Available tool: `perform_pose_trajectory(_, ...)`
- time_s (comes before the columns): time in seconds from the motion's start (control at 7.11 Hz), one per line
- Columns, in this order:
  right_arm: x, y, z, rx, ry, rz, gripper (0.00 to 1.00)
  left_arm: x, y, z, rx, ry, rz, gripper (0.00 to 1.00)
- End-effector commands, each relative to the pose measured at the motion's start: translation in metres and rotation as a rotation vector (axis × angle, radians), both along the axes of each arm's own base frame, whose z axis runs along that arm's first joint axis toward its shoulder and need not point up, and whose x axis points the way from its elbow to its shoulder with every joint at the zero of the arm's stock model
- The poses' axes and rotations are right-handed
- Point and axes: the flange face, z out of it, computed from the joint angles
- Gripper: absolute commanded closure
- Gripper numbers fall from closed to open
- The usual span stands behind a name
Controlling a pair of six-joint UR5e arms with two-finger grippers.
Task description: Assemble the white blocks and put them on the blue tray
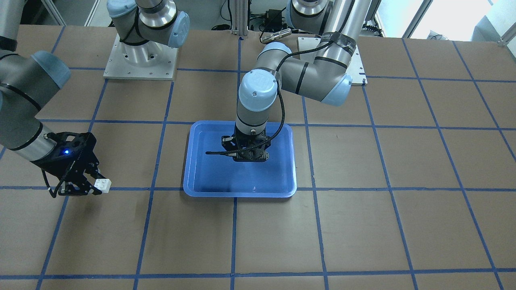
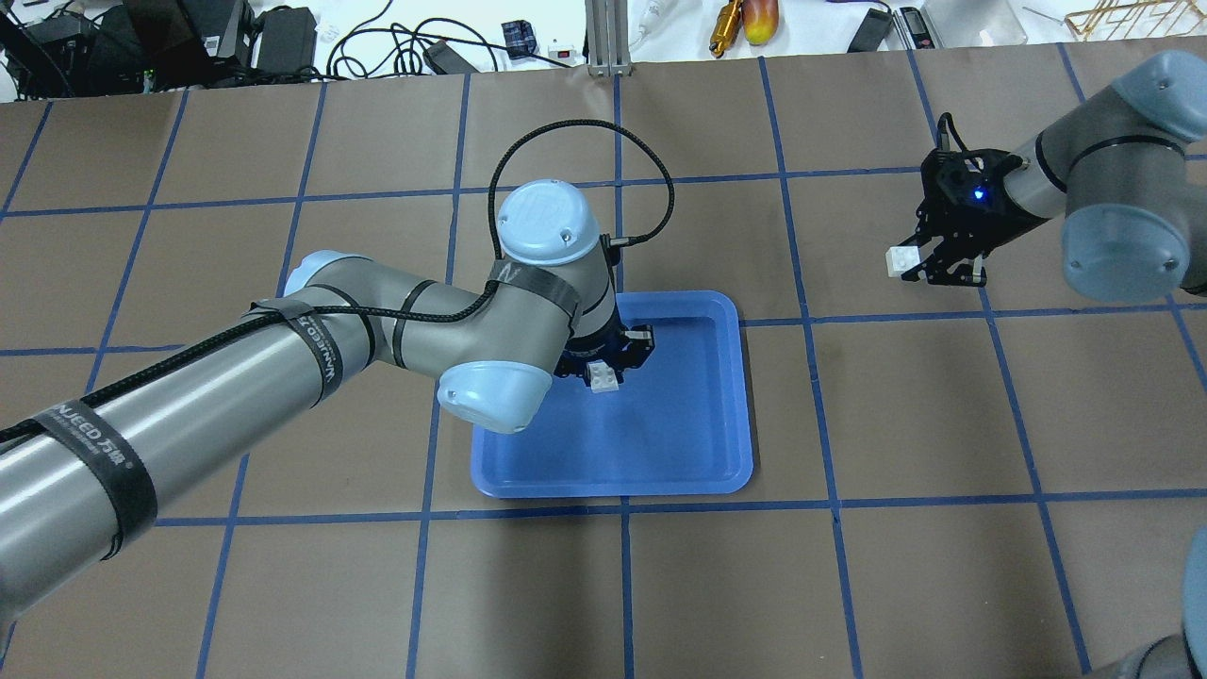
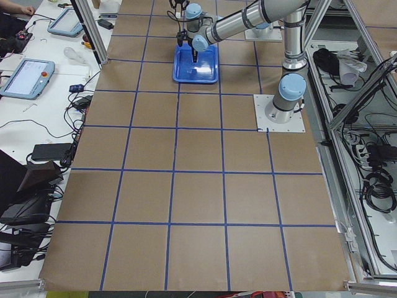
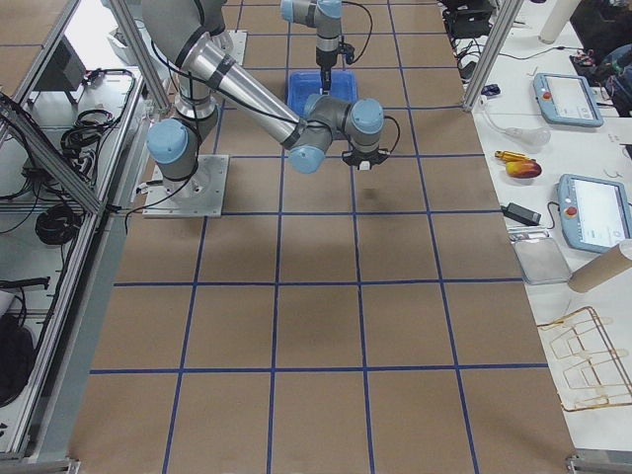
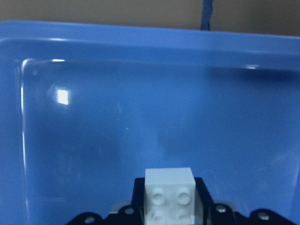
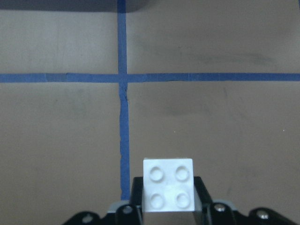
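Note:
The blue tray (image 2: 698, 443) lies at the table's middle and also shows in the front view (image 1: 201, 177). My left gripper (image 2: 602, 370) hangs over the tray's half farther from the robot, shut on a white studded block (image 2: 602, 377). The left wrist view shows this block (image 5: 169, 194) between the jaws, above the tray floor (image 5: 140, 117). My right gripper (image 2: 919, 266) is far to the right of the tray, above bare table, shut on a second white block (image 2: 901, 260). This second block also shows in the front view (image 1: 103, 185) and the right wrist view (image 6: 168, 184). The two blocks are apart.
The table is brown with a blue tape grid (image 2: 811, 321). The left arm's elbow (image 2: 495, 391) overhangs the tray's left rim. Cables and tools (image 2: 745, 24) lie beyond the far edge. The arm bases (image 1: 141, 56) stand at the robot's side.

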Motion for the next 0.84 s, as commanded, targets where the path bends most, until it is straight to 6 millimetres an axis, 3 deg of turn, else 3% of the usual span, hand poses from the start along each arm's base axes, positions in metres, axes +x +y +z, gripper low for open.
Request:
perform_pose_trajectory(0.0,0.042,0.007,0.014,0.034,-0.011,-0.016,1.0,-0.002,0.004,-0.01,0.008,-0.005,-0.004,0.82)
perform_pose_trajectory(0.28,0.065,0.009,0.016,0.043,-0.02,-0.018,1.0,0.002,0.01,-0.019,0.025,-0.014,-0.006,0.81)
perform_pose_trajectory(0.56,0.103,0.018,0.03,0.032,-0.015,0.008,1.0,0.001,0.009,-0.018,0.02,-0.013,-0.025,0.79)
perform_pose_trajectory(0.7,0.13,0.023,0.028,0.055,-0.016,0.001,1.0,0.005,0.009,-0.021,0.022,-0.027,-0.039,0.58)
